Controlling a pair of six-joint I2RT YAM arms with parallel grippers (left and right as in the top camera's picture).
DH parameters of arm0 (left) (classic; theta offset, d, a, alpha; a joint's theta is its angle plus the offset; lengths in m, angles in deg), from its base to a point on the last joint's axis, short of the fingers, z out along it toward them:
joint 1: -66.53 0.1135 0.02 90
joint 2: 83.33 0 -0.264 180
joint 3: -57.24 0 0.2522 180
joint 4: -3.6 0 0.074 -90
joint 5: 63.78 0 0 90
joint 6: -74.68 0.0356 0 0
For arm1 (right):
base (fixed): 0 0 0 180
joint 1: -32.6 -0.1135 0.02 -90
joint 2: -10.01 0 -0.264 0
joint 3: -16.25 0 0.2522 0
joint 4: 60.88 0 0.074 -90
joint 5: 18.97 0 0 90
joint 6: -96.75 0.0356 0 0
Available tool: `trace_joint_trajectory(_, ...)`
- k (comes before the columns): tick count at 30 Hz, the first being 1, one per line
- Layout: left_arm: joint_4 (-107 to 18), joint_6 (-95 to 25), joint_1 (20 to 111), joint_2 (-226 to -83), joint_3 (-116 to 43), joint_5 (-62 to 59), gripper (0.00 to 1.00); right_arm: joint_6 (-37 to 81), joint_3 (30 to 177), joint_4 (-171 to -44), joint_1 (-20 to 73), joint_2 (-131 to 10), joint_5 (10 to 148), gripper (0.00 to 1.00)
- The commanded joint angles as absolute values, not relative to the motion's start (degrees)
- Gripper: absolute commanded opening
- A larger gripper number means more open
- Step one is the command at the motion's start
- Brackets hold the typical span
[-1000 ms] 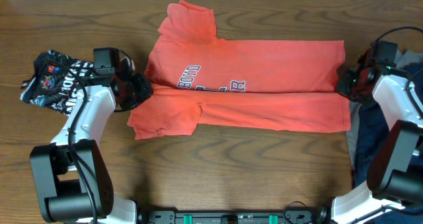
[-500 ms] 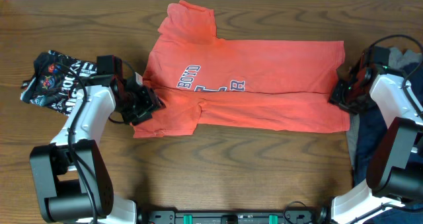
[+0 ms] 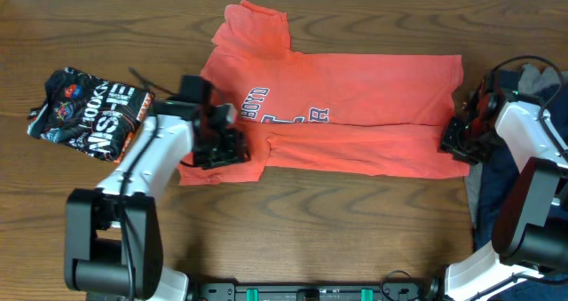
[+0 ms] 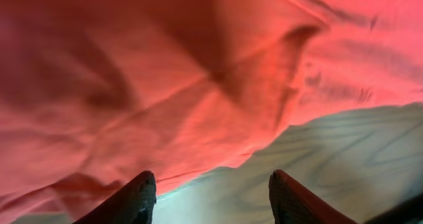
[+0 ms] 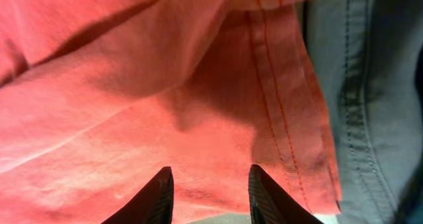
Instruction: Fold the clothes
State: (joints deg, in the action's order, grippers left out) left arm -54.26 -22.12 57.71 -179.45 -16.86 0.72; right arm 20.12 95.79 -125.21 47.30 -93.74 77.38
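The coral-red T-shirt (image 3: 355,114) lies sideways across the table, its lower long edge folded up over the navy-and-white chest lettering (image 3: 266,110). My left gripper (image 3: 229,146) hovers over the lower sleeve at the shirt's left end. In the left wrist view it (image 4: 211,199) is open, with bare wood between its fingers and the red cloth's edge (image 4: 198,118) just ahead. My right gripper (image 3: 454,141) sits at the shirt's right hem. In the right wrist view it (image 5: 206,196) is open over the flat stitched hem corner (image 5: 284,118), gripping nothing.
A folded black graphic-print shirt (image 3: 84,114) lies at the far left. A pile of grey and navy clothes (image 3: 486,190) sits at the right edge, under the right arm; the grey cloth (image 5: 370,85) borders the red hem. Bare wood table (image 3: 311,230) runs along the front.
The left gripper opened and moved right from the shirt's left edge onto the sleeve. The right gripper opened and slid slightly forward along the right hem.
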Motion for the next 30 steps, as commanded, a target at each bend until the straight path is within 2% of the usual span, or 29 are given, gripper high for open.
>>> trace_joint_trajectory(1,-52.95,-20.48,53.77,-180.00,-16.64,4.07,0.57,19.33,93.34,-124.20,46.75,-92.71,76.87,0.36)
trace_joint_trajectory(14,-50.39,-21.64,43.31,-186.12,-16.64,12.98,0.57,19.33,90.63,-122.17,46.77,-92.71,76.85,0.35)
trace_joint_trajectory(15,-50.39,-21.84,43.17,-186.14,-16.64,13.99,0.54,19.33,90.63,-122.15,46.77,-92.71,76.85,0.35)
trace_joint_trajectory(16,-50.35,-21.88,43.02,-186.12,-16.64,15.30,0.47,19.33,90.63,-122.15,46.77,-92.71,76.85,0.35)
trace_joint_trajectory(17,-50.30,-22.01,43.04,-186.07,-16.64,15.96,0.38,19.33,90.63,-122.15,46.77,-92.71,76.85,0.35)
trace_joint_trajectory(18,-50.20,-22.01,43.04,-186.07,-16.66,16.90,0.24,19.31,90.63,-122.15,46.77,-92.71,76.85,0.35)
trace_joint_trajectory(20,-50.17,-22.17,43.09,-186.07,-16.66,18.51,0.08,19.31,90.63,-122.17,46.77,-92.71,76.85,0.35)
trace_joint_trajectory(30,-50.04,-22.80,43.09,-182.66,-24.42,25.03,0.06,19.31,90.63,-122.13,46.77,-92.71,76.83,0.35)
